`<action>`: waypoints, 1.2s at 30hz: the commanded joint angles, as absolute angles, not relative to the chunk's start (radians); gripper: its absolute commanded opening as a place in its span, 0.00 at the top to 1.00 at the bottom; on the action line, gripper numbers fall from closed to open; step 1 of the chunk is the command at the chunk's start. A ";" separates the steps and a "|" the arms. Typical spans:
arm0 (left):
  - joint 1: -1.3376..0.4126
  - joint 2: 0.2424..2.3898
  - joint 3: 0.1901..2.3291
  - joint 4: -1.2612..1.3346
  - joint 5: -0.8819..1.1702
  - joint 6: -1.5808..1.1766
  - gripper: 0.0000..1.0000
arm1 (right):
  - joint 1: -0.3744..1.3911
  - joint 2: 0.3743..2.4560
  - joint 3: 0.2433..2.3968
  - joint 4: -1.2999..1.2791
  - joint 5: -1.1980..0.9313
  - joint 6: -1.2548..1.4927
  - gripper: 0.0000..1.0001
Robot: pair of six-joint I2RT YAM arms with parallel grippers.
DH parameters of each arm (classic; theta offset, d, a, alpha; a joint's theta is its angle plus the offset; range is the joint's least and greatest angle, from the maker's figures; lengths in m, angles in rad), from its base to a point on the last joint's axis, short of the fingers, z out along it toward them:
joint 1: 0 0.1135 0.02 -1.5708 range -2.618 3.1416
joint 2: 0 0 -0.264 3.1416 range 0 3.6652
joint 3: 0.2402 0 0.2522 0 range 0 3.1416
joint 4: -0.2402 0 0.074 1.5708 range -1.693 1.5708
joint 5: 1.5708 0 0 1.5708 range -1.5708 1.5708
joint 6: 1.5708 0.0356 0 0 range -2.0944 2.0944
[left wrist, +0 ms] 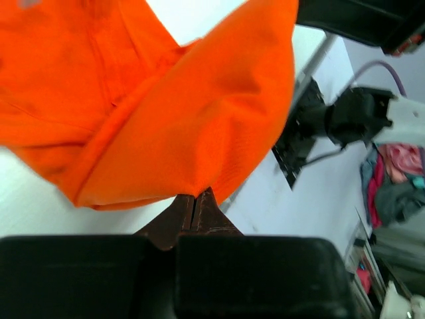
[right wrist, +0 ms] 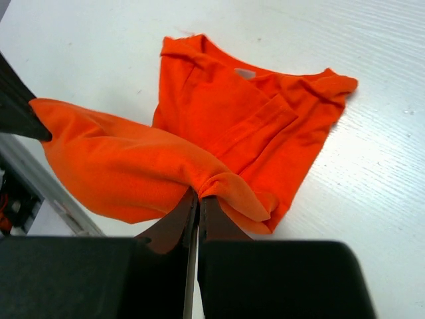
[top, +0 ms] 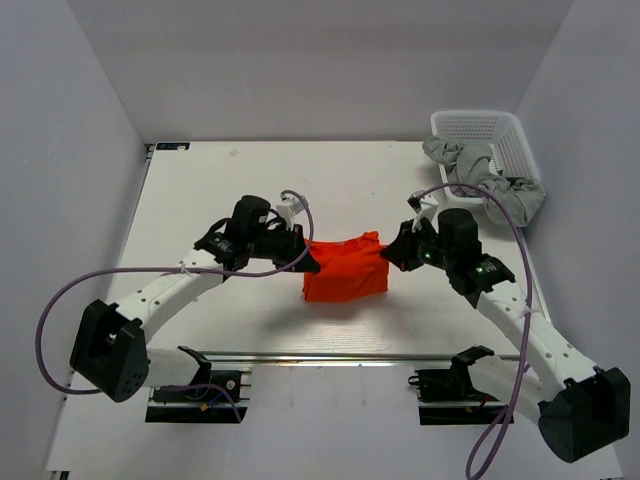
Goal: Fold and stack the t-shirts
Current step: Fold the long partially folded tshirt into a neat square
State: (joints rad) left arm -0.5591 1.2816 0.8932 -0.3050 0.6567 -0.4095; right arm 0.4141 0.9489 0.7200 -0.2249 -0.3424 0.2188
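Note:
An orange-red t-shirt (top: 345, 268) hangs stretched between my two grippers over the middle of the table, its far part still lying on the surface. My left gripper (top: 312, 262) is shut on the shirt's left edge; in the left wrist view the cloth (left wrist: 166, 113) rises from the closed fingertips (left wrist: 194, 199). On the opposite side my right gripper (top: 388, 256) is shut on the shirt's right edge, and the right wrist view shows a bunched fold (right wrist: 219, 179) pinched at the tips (right wrist: 198, 197). Pale grey t-shirts (top: 485, 180) spill out of the basket at the back right.
A white lattice basket (top: 500, 130) stands at the table's back right corner, partly over the edge. Purple cables (top: 150, 275) loop from both arms. White walls close in the left, right and back sides. A rail (top: 320, 360) runs along the near table edge.

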 commanded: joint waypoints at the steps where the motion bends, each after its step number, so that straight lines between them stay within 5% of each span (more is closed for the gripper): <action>1: -0.540 1.298 0.957 -0.273 0.594 -0.423 1.00 | 0.411 0.995 0.791 -0.143 -0.262 0.251 1.00; 36: -0.344 1.675 1.150 -0.107 0.483 -0.534 1.00 | 0.385 1.520 1.060 0.023 -0.112 0.256 1.00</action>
State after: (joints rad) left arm -0.3641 1.6600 1.0969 -0.1375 0.5003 -0.5495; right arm 0.3965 1.4925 1.0012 -0.0410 -0.1585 0.2592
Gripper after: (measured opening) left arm 0.022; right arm 0.014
